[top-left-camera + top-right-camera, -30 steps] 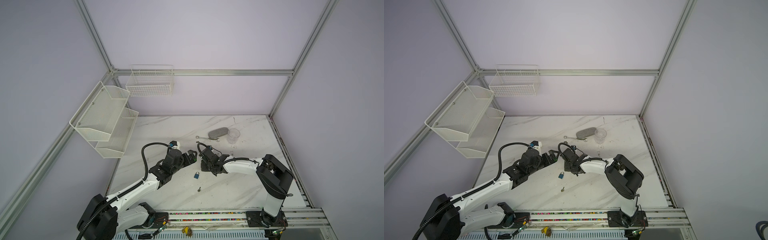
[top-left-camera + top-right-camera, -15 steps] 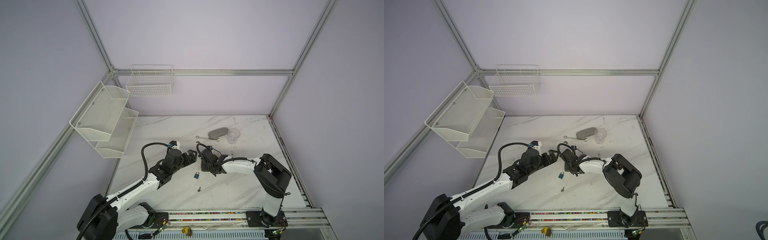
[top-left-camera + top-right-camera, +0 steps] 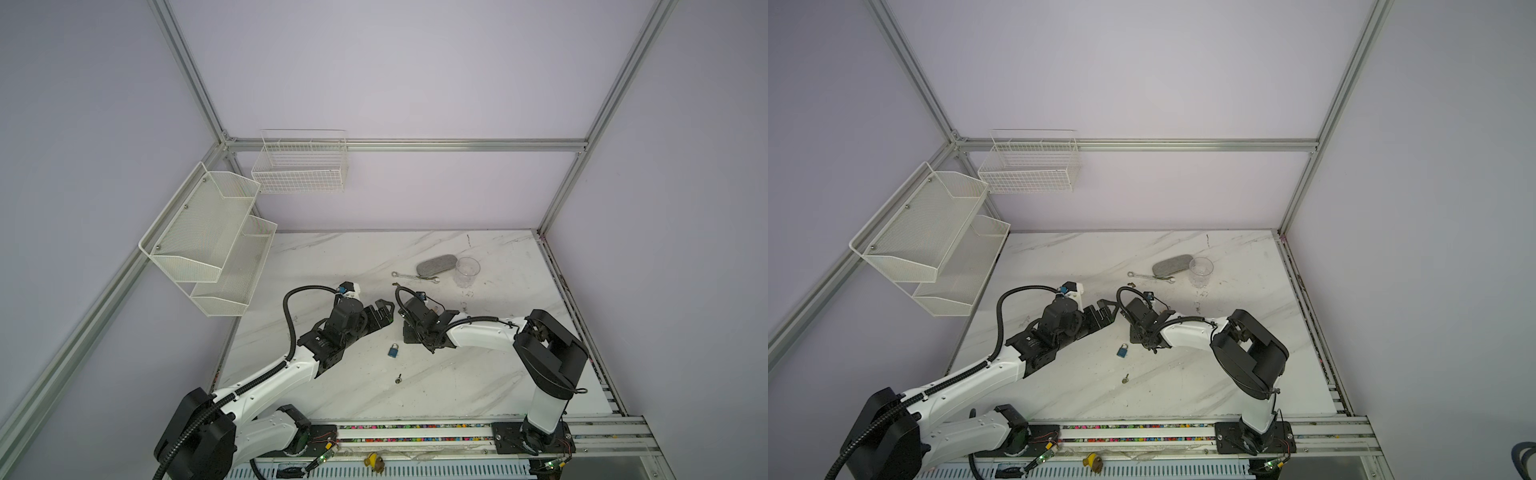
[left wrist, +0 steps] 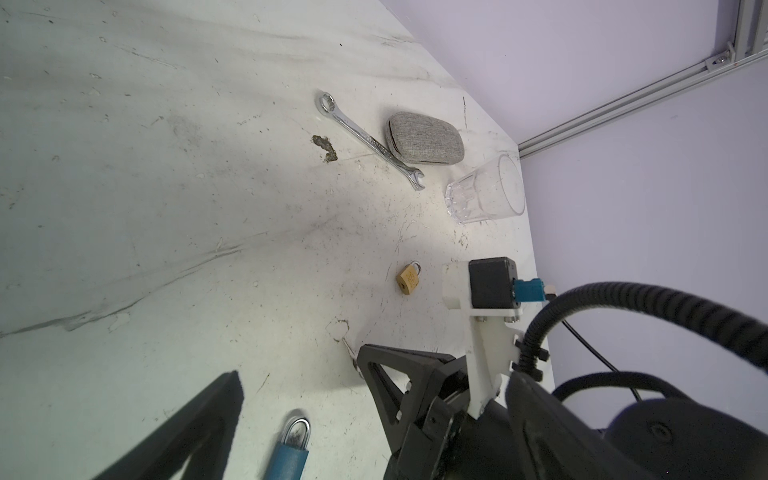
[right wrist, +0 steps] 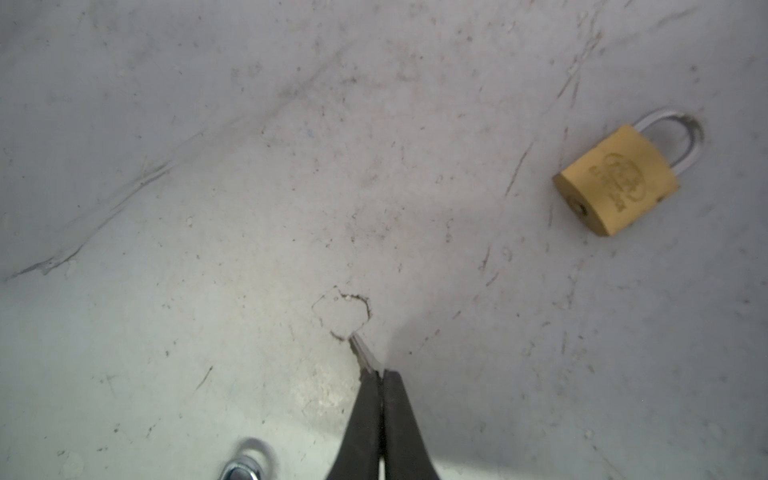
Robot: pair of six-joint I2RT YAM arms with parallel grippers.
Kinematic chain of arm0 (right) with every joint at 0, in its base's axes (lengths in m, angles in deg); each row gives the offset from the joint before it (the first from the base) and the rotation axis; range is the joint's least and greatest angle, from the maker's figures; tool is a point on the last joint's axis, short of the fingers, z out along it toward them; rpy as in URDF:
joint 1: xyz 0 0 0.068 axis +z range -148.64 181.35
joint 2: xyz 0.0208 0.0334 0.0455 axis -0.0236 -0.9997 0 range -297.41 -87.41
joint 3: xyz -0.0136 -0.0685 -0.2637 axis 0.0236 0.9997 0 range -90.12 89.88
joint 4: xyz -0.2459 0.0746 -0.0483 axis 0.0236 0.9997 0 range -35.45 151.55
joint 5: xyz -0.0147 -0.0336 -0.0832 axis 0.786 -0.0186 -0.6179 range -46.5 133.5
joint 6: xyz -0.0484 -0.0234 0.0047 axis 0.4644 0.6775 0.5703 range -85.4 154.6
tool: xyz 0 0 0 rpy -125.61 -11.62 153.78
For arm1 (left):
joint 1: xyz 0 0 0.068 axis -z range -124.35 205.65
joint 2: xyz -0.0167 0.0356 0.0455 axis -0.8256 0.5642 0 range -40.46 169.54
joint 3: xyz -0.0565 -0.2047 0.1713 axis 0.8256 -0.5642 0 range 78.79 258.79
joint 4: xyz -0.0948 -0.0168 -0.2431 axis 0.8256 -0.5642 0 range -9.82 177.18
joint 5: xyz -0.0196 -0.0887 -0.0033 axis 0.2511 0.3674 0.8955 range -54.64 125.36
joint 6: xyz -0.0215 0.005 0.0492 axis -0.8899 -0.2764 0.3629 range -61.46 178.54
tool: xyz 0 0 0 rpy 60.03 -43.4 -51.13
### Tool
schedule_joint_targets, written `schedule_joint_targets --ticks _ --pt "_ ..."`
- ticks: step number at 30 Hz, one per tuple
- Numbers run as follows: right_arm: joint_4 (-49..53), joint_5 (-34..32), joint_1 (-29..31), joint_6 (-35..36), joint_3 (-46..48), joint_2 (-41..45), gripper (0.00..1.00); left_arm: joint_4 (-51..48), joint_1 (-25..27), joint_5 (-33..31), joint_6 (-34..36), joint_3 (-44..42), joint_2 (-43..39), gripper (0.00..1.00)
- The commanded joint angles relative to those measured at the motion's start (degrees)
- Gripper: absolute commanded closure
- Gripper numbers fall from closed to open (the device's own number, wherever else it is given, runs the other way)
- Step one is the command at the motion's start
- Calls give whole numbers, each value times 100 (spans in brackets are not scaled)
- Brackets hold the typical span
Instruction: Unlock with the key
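Observation:
My right gripper [image 5: 380,374] is shut on a small key [image 5: 362,352], whose blade sticks out past the fingertips toward a chipped mark on the marble table [image 5: 208,208]. A brass padlock [image 5: 615,183] lies flat a short way off, keyhole facing the gripper. A blue padlock [image 3: 393,350] lies on the table between the two arms, just in front of the right gripper [image 3: 409,334]. My left gripper [image 3: 384,311] hovers open, left of the right one, holding nothing. In the left wrist view one of its fingers [image 4: 199,419] sits beside the blue padlock [image 4: 291,449].
A second small key [image 3: 398,378] lies nearer the front edge. At the back right are a wrench [image 3: 415,277], a grey case [image 3: 433,266] and a clear cup [image 3: 467,270]. Mesh shelves [image 3: 208,232] and a wire basket [image 3: 299,166] hang on the walls.
The right gripper's jaws have drawn together onto the key. Both arms have hardly shifted, and the left gripper stays open.

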Motion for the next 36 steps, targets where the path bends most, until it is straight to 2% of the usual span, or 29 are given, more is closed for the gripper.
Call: schedule_joint_targets --ticks 1,8,22,29,36 --pt "-98 24 28 -17 120 245 95 174 -55 107 -86 -7 11 0" --pt "-190 138 -96 63 108 619 98 388 -70 375 -569 83 79 0" --pt "-434 154 -345 467 10 1934 99 1759 -160 1161 -2701 406 492 0" --pt "-1037 418 -349 737 -120 2371 100 1982 -143 1124 -3191 767 586 0" --pt "-1594 891 -324 766 -199 2351 100 2233 -55 827 -3548 921 511 0"
